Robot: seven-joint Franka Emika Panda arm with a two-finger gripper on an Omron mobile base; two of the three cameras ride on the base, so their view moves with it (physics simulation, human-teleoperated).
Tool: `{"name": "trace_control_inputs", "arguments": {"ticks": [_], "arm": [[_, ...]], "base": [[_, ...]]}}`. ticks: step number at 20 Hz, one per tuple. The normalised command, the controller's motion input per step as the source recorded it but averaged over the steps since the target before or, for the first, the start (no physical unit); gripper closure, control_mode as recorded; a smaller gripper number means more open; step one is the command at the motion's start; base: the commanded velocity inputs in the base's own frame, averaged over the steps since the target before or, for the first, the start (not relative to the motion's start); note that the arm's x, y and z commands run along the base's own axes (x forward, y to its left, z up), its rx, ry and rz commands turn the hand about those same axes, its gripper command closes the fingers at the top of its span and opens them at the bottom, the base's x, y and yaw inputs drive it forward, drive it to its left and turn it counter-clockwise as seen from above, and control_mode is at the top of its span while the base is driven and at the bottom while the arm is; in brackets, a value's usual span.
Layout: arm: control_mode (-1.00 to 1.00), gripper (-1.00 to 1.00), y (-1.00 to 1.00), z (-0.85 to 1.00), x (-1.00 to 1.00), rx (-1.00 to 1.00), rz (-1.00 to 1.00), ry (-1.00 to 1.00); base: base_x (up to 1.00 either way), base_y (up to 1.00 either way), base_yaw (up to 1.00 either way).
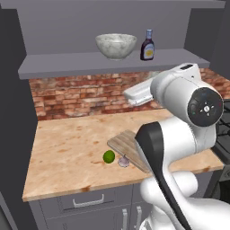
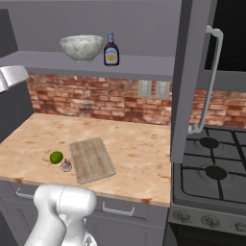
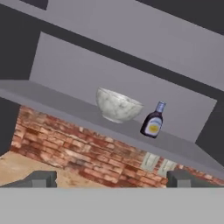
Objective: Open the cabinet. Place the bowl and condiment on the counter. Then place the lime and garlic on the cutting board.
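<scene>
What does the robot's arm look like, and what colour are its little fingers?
The arm is glossy white and rounded, with black bands at the joints and a round black cap carrying small coloured dots. The end effector has two small, blocky dark grey fingertips.

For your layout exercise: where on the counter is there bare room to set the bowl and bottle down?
The counter is bare between the cutting board and the stove, and behind the board toward the brick wall. It is crowded where the lime and garlic lie.

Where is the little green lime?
The lime sits on the counter, left of the cutting board, touching or nearly touching the garlic.
</scene>
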Motion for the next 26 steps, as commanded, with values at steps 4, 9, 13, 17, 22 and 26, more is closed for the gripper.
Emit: {"name": "trace_control_inputs", "arguments": {"ticks": [4, 9, 13, 17, 22, 26], "arm": [[-1.00, -1.00, -0.45, 0.20, -0.12, 0.08, -0.15, -0.06], [-1.00, -1.00, -0.39, 0.06, -0.02, 0.10, -0.12, -0.01], [-1.00, -1.00, -0.27, 0.00, 0.00, 0.11, -0.04, 0.01], [-1.00, -1.00, -0.24, 0.00, 0.00, 0.09, -0.05, 0.01], [-1.00, -1.00, -0.14, 0.00, 0.02, 0.05, -0.02, 0.00], [-1.00, -1.00, 0.00, 0.00, 0.14, 0.00, 0.00, 0.00]], "base": [[0.00, 0.00, 0.00], [0.00, 0.00, 0.00], [0.00, 0.00, 0.00], [0.00, 0.00, 0.00], [0.00, 0.00, 0.00], [0.00, 0.00, 0.00]]}}
